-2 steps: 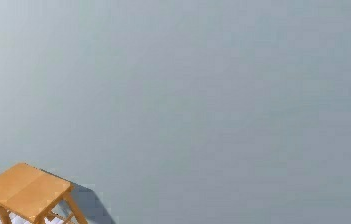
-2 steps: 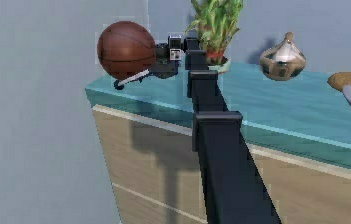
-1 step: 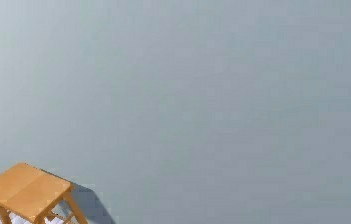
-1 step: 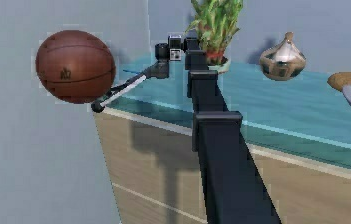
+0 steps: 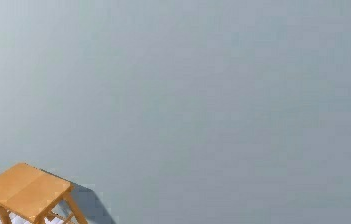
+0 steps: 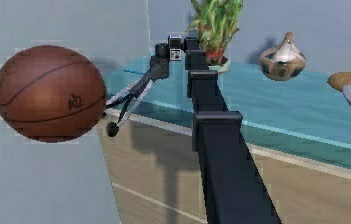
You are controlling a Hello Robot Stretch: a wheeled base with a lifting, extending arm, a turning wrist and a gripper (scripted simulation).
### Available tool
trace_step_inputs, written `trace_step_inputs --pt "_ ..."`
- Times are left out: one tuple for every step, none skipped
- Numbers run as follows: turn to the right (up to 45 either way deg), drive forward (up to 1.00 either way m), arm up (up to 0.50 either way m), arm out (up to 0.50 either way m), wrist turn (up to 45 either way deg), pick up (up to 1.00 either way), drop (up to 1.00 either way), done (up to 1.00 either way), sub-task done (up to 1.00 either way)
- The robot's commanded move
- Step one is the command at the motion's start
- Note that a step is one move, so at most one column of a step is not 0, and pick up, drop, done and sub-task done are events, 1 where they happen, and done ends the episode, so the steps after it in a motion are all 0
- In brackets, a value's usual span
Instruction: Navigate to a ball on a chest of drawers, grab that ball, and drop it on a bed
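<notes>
Round brown-orange ball [image 6: 48,92] with thin black seams, hanging clear in the air, held by the tool [image 6: 109,114]

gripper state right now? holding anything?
Gripper: holds the ball, which hangs clear of the chest. Open or shut cannot be told.

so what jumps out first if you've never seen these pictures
The big brown ball at the arm side view's left, hanging at the far end of the hand, clear of the teal-topped chest of drawers. Next, the dark arm running up the middle toward a potted plant and a shiny metal vase on that top. In the forward view, a wooden stool sits at the bottom left.
</notes>
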Motion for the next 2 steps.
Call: trace_step_inputs --pt "0.0 0.00 0.00 -0.48 0.0 0.00 0.00 0.00 0.00" --pt "-45.0 0.00 0.00 0.00 0.0 0.00 0.00 0.00 0.00"
